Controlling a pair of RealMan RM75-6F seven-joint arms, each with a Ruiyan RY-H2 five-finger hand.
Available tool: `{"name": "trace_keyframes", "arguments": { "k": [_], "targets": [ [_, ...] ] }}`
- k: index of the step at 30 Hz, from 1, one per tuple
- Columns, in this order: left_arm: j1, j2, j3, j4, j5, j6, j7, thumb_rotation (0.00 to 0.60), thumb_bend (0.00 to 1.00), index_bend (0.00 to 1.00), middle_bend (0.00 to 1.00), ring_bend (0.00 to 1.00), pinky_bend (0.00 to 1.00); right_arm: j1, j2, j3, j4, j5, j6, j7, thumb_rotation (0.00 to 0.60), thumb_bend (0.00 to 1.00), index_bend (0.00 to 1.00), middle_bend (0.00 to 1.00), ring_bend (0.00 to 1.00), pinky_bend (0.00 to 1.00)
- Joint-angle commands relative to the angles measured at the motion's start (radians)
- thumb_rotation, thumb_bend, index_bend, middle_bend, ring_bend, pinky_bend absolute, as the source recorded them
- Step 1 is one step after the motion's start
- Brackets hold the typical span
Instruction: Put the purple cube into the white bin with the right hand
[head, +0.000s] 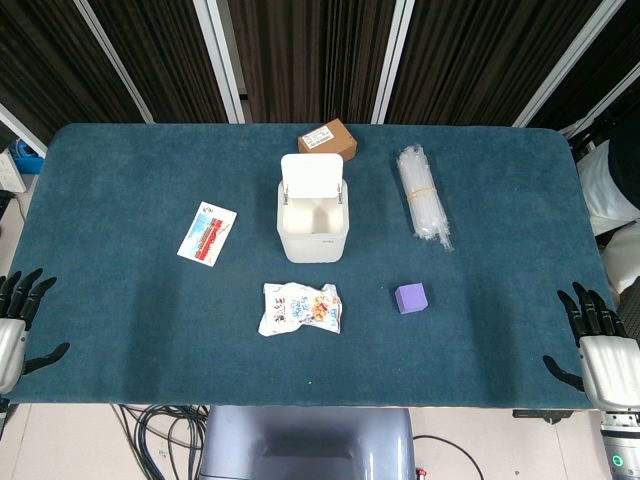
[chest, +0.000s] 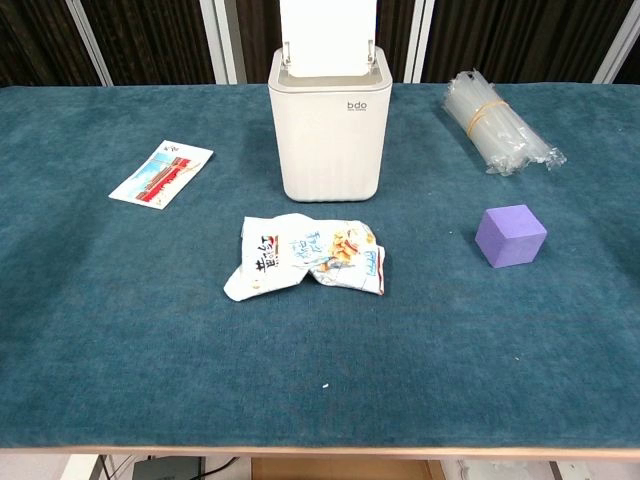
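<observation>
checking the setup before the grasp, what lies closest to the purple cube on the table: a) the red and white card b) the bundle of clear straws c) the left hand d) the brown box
b, the bundle of clear straws lies just behind the purple cube on the same side of the white bin.

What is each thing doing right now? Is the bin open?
white bin: upright, lid up, open
purple cube: on the table, untouched
snack wrapper: crumpled, lying flat
clear tube bundle: banded, lying down
left hand: open, empty
right hand: open, empty
</observation>
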Motion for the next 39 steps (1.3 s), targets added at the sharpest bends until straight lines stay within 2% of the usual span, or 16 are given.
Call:
{"name": "trace_keyframes", "arguments": {
  "k": [1,23,26,30,39],
  "targets": [
    [-0.001,0.000,0.001,-0.001,0.001,-0.002,0.001,0.600,0.07,0.19,0.15,0.00,0.00,0.000,0.000,0.000,0.000,0.001,-0.001,0.001,0.600,0.06,0.00,0.01,0.05,0.22],
    [-0.003,0.000,0.005,-0.006,0.002,-0.013,0.013,0.600,0.07,0.19,0.15,0.00,0.00,0.029,0.018,-0.026,0.009,-0.033,-0.069,0.077,0.600,0.06,0.00,0.01,0.05,0.22],
    [-0.004,0.000,0.006,-0.008,0.001,-0.016,0.016,0.600,0.07,0.18,0.15,0.00,0.00,0.067,0.026,-0.034,0.026,-0.041,-0.140,0.125,0.600,0.06,0.00,0.01,0.05,0.22],
    [-0.006,0.000,0.007,-0.008,0.001,-0.020,0.018,0.600,0.07,0.18,0.15,0.00,0.00,0.166,0.044,-0.035,0.063,-0.069,-0.290,0.175,0.600,0.06,0.00,0.02,0.05,0.22],
    [-0.007,0.002,0.007,-0.010,-0.004,-0.028,0.025,0.600,0.07,0.18,0.15,0.00,0.00,0.388,0.023,0.012,0.138,-0.071,-0.571,0.230,0.600,0.06,0.00,0.05,0.06,0.22]
  ]
}}
